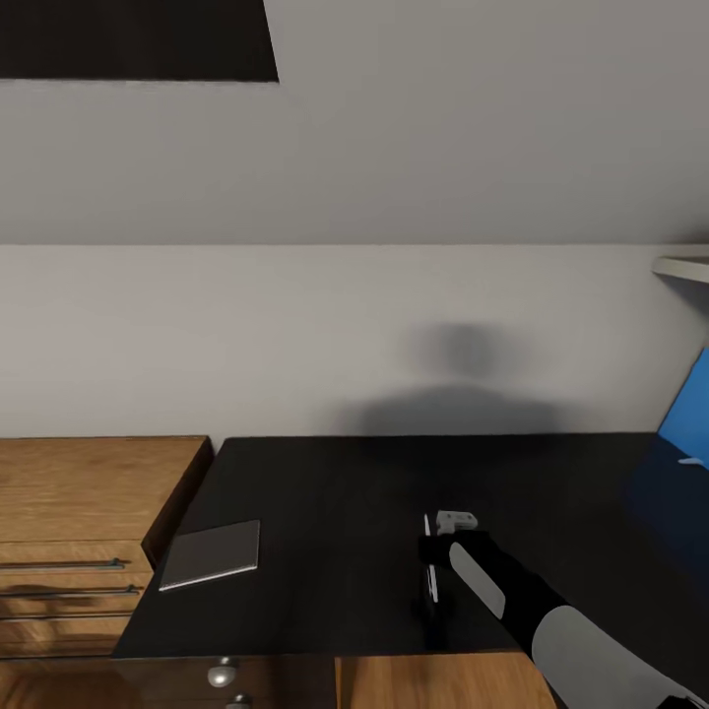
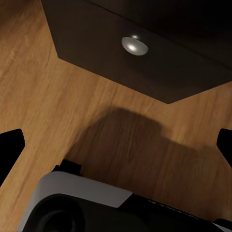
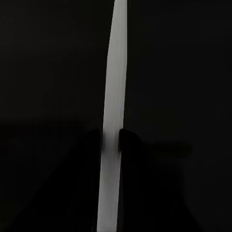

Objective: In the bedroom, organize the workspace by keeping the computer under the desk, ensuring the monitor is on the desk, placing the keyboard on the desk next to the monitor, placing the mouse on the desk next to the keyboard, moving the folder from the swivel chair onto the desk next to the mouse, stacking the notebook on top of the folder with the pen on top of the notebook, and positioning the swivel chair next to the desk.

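A sloped grey-white wall (image 1: 394, 128) leans in over a lower upright wall (image 1: 246, 335), the two meeting along a straight crease across the middle of the frame. At the upper left, the dark pane of a skylight (image 1: 133, 39) cuts into the slope. A soft grey shadow (image 1: 458, 394) lies on the upright wall, centre right. At the lower left stands a light wood cabinet (image 1: 89, 492) with long bar handles (image 1: 64, 565). A pale shelf edge (image 1: 681, 266) juts in at the right. Light wood floor (image 2: 58, 111) runs beneath, its boards warm but unevenly lit.
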Tool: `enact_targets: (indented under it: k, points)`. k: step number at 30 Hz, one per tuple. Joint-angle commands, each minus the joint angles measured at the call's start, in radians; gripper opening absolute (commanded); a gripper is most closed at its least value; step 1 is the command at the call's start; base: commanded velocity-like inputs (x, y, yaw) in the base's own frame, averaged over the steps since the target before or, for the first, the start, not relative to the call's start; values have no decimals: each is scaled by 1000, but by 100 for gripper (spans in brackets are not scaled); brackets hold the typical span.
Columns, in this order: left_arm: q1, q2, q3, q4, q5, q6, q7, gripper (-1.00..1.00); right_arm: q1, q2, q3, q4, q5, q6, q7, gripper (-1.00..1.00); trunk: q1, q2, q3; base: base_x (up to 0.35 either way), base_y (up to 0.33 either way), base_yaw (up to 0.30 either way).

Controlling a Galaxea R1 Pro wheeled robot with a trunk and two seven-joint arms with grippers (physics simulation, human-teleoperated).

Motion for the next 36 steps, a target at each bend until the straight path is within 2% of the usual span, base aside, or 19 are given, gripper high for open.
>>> enact_targets:
  k: [1,14,15,27,32,36]
  points:
    - [0,1,-6,0,11,-3,-3,100,-1,-1,6,-2,-12,1,-7,-100,4,-8,-4,0,0,0]
    - [0,2,-5,0,14,-3,-3,100,-1,-1,6,-3,-12,1,-9,-100,4,-8,-4,0,0,0]
    - [0,2,-5,0,14,-3,-3,100,-1,-1,6,-2,-12,1,-9,100,4,-8,-4,0,0,0]
    - [0,4,-4,0,14,-3,-3,100,-1,-4,3,-20,-12,1,-10,100,4,-8,-4,0,0,0]
    - [0,4,-4,0,14,-3,-3,100,-1,-18,-1,-104,-13,10,-13,100,4,-8,-4,0,0,0]
    - [0,4,-3,0,14,-3,-3,100,0,-46,0,-186,-19,22,-15,100,-7,13,5,0,0,0]
